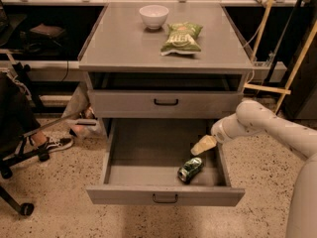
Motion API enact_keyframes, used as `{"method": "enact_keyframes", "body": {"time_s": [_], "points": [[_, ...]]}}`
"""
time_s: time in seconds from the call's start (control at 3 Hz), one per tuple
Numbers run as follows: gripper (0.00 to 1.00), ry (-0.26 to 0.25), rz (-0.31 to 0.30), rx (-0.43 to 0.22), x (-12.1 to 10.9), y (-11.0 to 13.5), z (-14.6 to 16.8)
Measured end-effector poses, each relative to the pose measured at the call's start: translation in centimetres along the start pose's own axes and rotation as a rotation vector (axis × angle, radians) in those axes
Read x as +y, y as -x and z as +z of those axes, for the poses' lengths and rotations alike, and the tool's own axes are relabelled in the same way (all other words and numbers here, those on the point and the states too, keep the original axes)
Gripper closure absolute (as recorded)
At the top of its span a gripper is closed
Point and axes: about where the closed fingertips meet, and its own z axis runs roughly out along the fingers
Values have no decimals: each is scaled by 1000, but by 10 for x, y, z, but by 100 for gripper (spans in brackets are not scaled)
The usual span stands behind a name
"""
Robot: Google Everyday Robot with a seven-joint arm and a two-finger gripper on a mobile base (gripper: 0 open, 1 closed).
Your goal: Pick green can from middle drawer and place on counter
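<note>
The green can [190,168] lies on its side on the floor of the open middle drawer [143,148], near the front right corner. My gripper [203,145] hangs over the drawer's right side, just above and a little behind the can, not touching it. The white arm comes in from the right. The counter [129,43] is the grey top of the cabinet.
A white bowl [154,16] and a green-and-white snack bag [182,37] sit on the counter. A closed grey drawer front [166,103] is above the open drawer. A chair base [15,202] and a person's shoe [54,144] are at the left on the speckled floor.
</note>
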Motion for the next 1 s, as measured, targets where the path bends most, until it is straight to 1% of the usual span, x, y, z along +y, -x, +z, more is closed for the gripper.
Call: {"method": "enact_keyframes", "body": {"time_s": [0.33,0.67,1.0], "points": [[0,33,-22,-25,-1,2,14],[0,118,-84,-95,-4,-7,45],[0,189,-202,-137,-18,-27,71]]}}
